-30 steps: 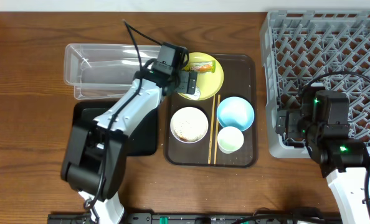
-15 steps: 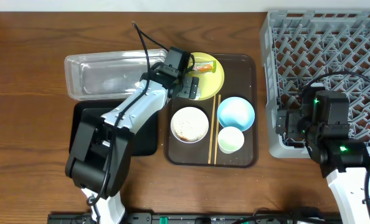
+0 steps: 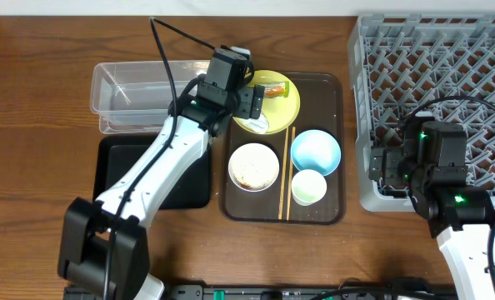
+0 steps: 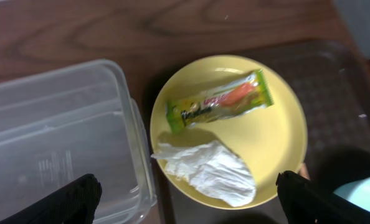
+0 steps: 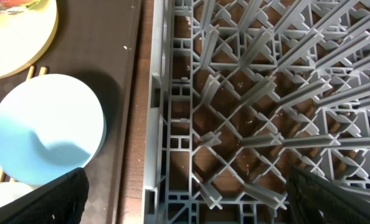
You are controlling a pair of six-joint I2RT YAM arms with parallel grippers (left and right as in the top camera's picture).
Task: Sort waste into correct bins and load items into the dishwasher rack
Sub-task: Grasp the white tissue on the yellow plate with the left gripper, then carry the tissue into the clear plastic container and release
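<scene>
Snack wrapper (image 4: 219, 99) flat on the yellow plate (image 4: 278, 143), just ahead of the left gripper (image 4: 186, 186)
Its long side runs across from one finger to the other, orange end a bit farther away. The fingers (image 4: 73, 199) are spread wide, holding nothing, still over the plate like before; the arm has swung out

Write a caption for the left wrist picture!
Left gripper hovers open over a yellow plate holding a snack wrapper and crumpled tissue, beside the clear tub.

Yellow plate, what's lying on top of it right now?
A green-and-orange snack wrapper and a crumpled white tissue lie on the yellow plate. Anything beneath the tissue is hidden.
</scene>
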